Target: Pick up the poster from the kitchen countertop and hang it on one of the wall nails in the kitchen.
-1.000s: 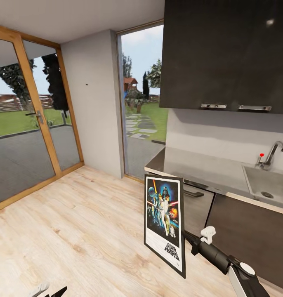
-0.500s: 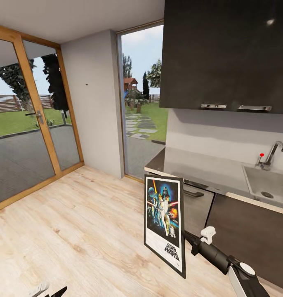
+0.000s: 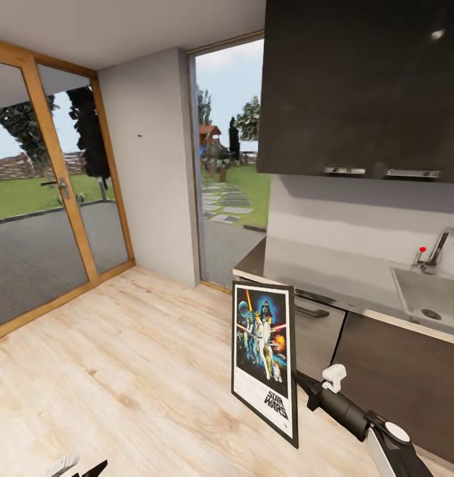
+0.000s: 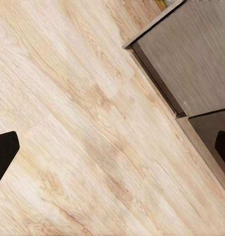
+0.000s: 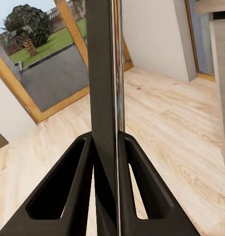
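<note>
The black-framed Star Wars poster [image 3: 265, 361] hangs upright above the wooden floor, in front of the cabinet end. My right gripper [image 5: 106, 145] is shut on the poster's edge [image 5: 103, 73], with one dark finger on either side of the frame. In the head view its arm [image 3: 346, 411] comes in from the lower right, behind the poster. The wall nail [image 3: 139, 136] is a tiny dark dot on the pale grey wall section, far to the upper left of the poster. The light-grey countertop [image 3: 333, 275] lies behind the poster. My left gripper [image 4: 112, 152] is open over bare floor, low at the head view's bottom left [image 3: 80, 466].
A sink [image 3: 429, 298] and chrome tap [image 3: 442, 245] sit in the countertop, under dark wall cabinets [image 3: 359, 86]. Wood-framed glass doors [image 3: 48, 199] stand left of the nail wall and a tall window [image 3: 227, 165] right of it. Open wooden floor [image 3: 134, 358] stretches towards that wall.
The whole picture has shifted very slightly, so the camera moved a little. The poster, both arms and both grippers hold the same places.
</note>
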